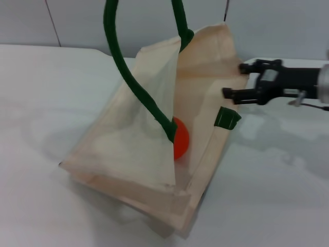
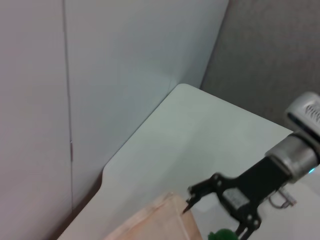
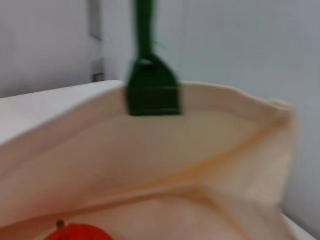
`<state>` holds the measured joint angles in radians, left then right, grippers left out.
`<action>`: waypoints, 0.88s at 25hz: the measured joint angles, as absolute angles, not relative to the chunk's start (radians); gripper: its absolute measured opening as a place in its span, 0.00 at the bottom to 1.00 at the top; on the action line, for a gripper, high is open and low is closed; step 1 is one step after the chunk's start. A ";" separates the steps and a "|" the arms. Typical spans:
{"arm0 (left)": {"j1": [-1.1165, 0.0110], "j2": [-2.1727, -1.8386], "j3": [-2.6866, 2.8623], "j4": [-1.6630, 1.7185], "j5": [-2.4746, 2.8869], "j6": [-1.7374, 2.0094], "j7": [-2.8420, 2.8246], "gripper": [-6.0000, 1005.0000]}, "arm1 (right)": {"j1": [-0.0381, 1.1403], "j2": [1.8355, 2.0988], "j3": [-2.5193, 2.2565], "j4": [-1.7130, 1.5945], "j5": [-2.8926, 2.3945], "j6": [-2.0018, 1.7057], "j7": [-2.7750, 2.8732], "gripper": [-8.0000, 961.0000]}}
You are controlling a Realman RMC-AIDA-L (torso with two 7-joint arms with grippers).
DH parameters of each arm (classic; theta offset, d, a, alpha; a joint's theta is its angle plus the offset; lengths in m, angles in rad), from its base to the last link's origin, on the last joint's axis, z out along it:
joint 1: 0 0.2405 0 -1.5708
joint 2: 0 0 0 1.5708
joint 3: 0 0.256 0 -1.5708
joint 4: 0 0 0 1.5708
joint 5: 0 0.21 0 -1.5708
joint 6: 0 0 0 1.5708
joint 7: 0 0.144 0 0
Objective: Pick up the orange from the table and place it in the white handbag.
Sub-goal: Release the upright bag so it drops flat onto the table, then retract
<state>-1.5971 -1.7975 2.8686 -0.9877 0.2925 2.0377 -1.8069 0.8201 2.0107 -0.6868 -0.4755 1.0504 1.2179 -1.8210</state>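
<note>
The white handbag (image 1: 123,149) lies on its side on the table (image 1: 41,92), held open. Its green rope handle (image 1: 131,77) is pulled up out of the top of the head view. The orange (image 1: 181,138) lies inside the bag, partly hidden by the handle and the front fabric. It also shows at the bag's bottom in the right wrist view (image 3: 75,232). My right gripper (image 1: 232,80) is open and empty, just right of the bag's mouth, above a green tab (image 1: 226,118). It also shows in the left wrist view (image 2: 215,220). My left gripper is out of view.
A grey wall (image 1: 288,25) runs close behind the table. The table's back edge and rounded corner show in the left wrist view (image 2: 180,87). Bare tabletop lies to the left and to the right front (image 1: 277,195) of the bag.
</note>
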 joint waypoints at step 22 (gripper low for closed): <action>-1.441 -1.802 2.867 -0.877 0.146 1.928 -1.862 0.22 | 0.700 2.007 -0.277 -0.510 1.119 1.199 -1.887 0.93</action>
<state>-1.4414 -1.8022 2.8669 -0.8773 0.1458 1.9276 -1.8623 0.6996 2.0074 -0.2769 -0.5100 1.1186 1.1993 -1.8870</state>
